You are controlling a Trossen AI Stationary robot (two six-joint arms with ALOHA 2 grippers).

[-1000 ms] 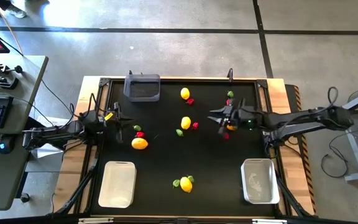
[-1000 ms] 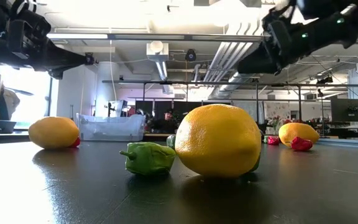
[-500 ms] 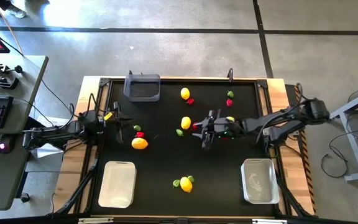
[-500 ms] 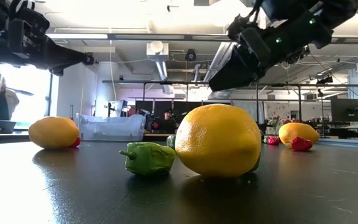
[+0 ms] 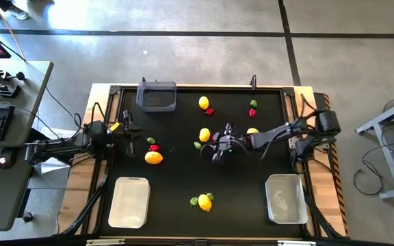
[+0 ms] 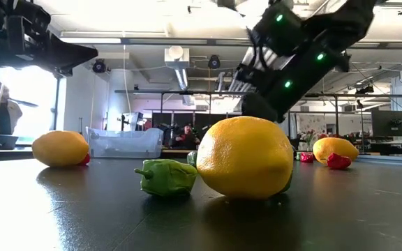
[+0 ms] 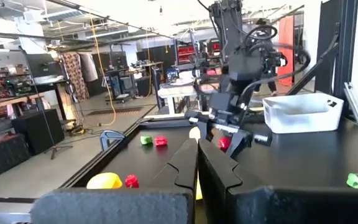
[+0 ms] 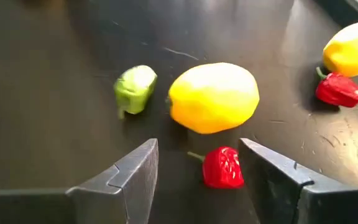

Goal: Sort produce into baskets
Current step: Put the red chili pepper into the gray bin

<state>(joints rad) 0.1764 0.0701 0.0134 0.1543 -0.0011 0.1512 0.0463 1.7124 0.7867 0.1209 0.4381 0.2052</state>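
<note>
The produce lies scattered on the black table. In the middle are a lemon (image 5: pixel 204 134), a green piece (image 5: pixel 198 145) and a small red piece (image 8: pixel 224 167). My right gripper (image 5: pixel 215 147) reaches in from the right, tipped downward and open. Its fingers (image 8: pixel 138 169) stand on either side of the red piece (image 7: pixel 224 143) without touching it, and the lemon (image 8: pixel 213 96) and green piece (image 8: pixel 134 89) lie just beyond. My left gripper (image 5: pixel 128 131) waits shut (image 7: pixel 197 155) above the table's left edge. The dark grey basket (image 5: pixel 156 96) stands at the far side. Two white baskets (image 5: pixel 129 201) (image 5: pixel 285 198) stand near the front.
More produce lies around: a lemon (image 5: pixel 154 158) with a red piece (image 5: pixel 154 147) at the left, a lemon (image 5: pixel 204 201) with a green piece (image 5: pixel 194 201) near the front, a lemon (image 5: pixel 204 102) at the far side, and another lemon (image 5: pixel 252 131) under my right arm.
My right gripper has swept from the table's right part toward the middle, come down and tipped its fingers lower. It now stands over the red piece beside the middle lemon. No produce has moved.
</note>
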